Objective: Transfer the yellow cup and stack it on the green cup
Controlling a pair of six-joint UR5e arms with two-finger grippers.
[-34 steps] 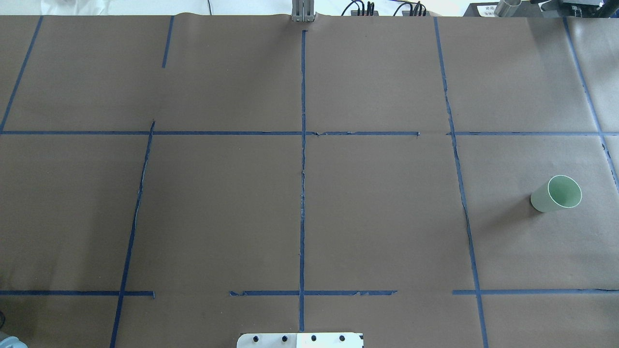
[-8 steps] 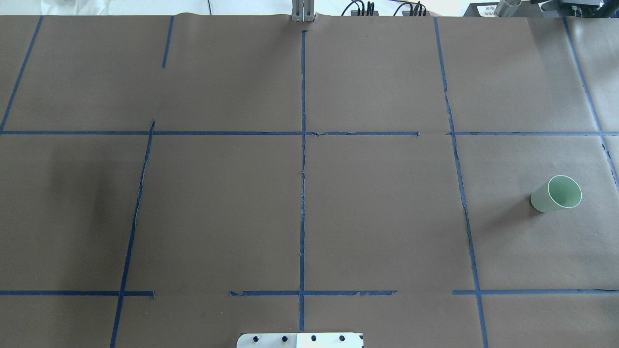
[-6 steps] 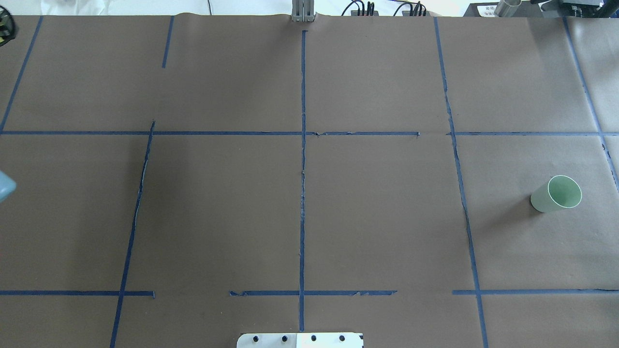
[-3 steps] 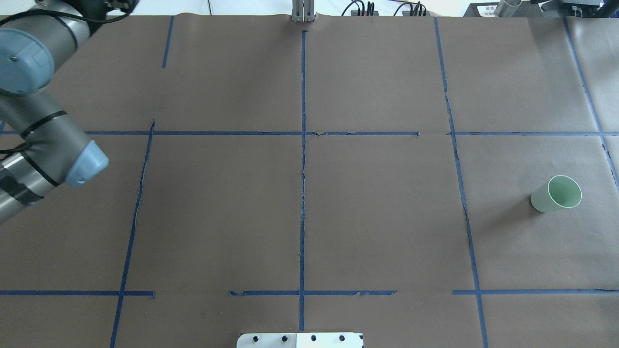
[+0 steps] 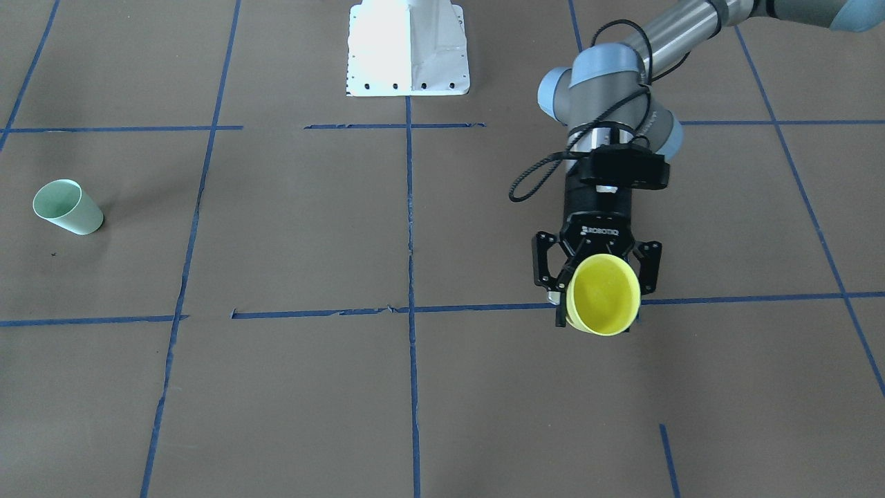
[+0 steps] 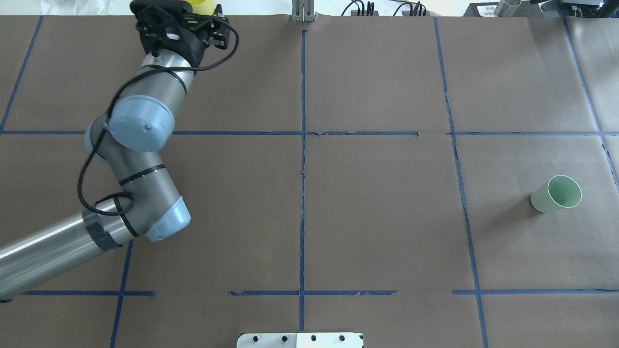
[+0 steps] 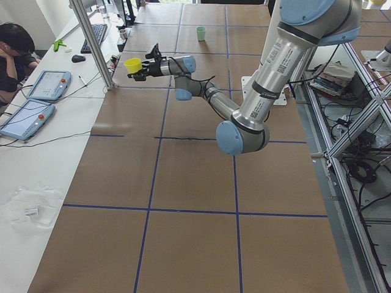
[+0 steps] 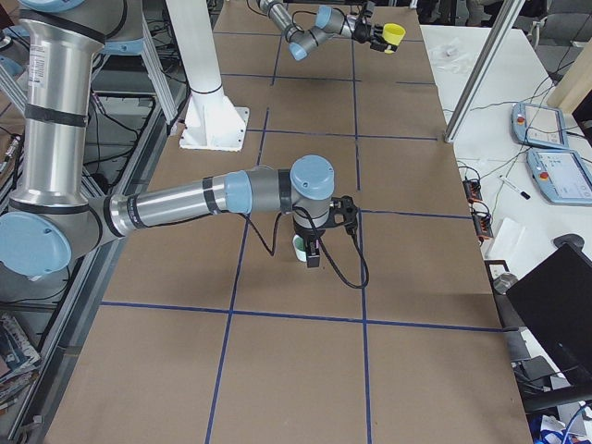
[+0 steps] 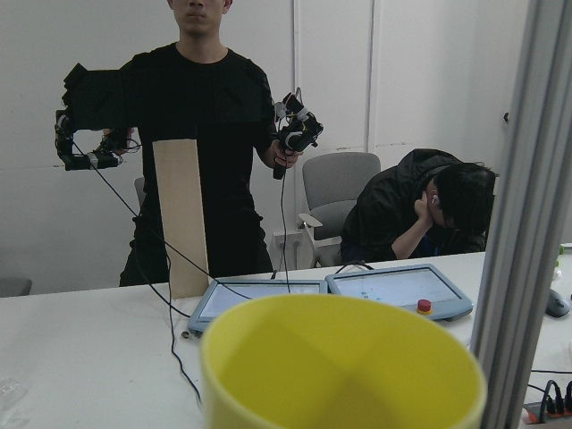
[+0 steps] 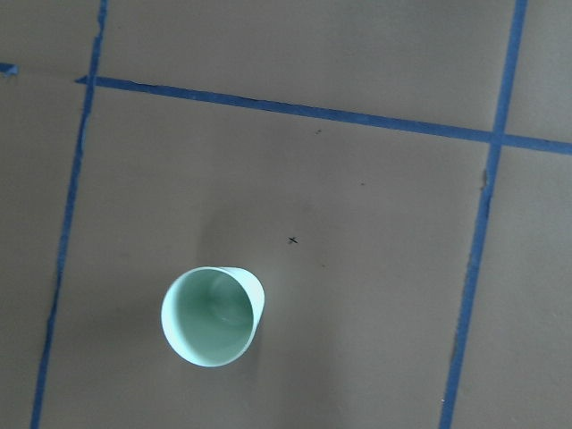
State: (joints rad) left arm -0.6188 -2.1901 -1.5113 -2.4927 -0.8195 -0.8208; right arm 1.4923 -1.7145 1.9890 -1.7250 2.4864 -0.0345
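Observation:
My left gripper [image 5: 599, 299] is shut on the yellow cup [image 5: 603, 294] and holds it upright above the table, mouth facing up. In the overhead view the yellow cup [image 6: 202, 6] sits at the far edge, left of centre. It fills the bottom of the left wrist view [image 9: 340, 366]. The green cup [image 6: 556, 194] stands upright on the right side of the table, also in the front view [image 5: 67, 207] and the right wrist view [image 10: 213, 315]. My right gripper [image 8: 313, 254] shows only in the exterior right view, close above the green cup; I cannot tell whether it is open.
The white robot base plate [image 5: 408, 48] is at the near middle edge. Blue tape lines grid the brown table [image 6: 387, 217]. An aluminium post [image 7: 91, 43] and a bench with tablets [image 7: 46, 85] and one standing and one seated operator lie beyond the far edge.
The left arm has swung in from the left edge toward the far side of the table, carrying the yellow cup. The green cup has not moved.

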